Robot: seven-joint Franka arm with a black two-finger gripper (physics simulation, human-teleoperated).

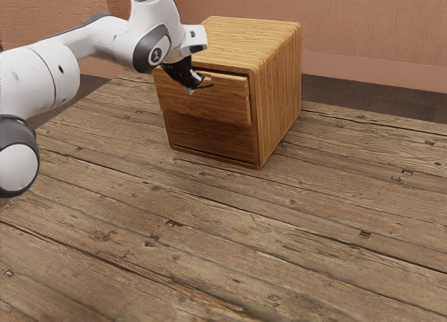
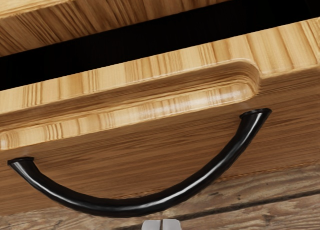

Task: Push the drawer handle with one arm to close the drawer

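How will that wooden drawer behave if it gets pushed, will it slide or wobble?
The drawer has a thick wooden front, so it likely won't flex. The dark gap behind that front suggests room to slide inward. The boxy cabinet sits flat and looks broad, so tipping seems unlikely.

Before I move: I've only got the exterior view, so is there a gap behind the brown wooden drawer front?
Observer: Yes, the wrist view shows a black gap behind the brown wooden drawer front.

Operator: Is the thin black handle straight or curved, and is it gripped?

Observer: It's a glossy bow with two ends on the front, and it isn't gripped: the gripper has its fingertips together, just outside the curve.
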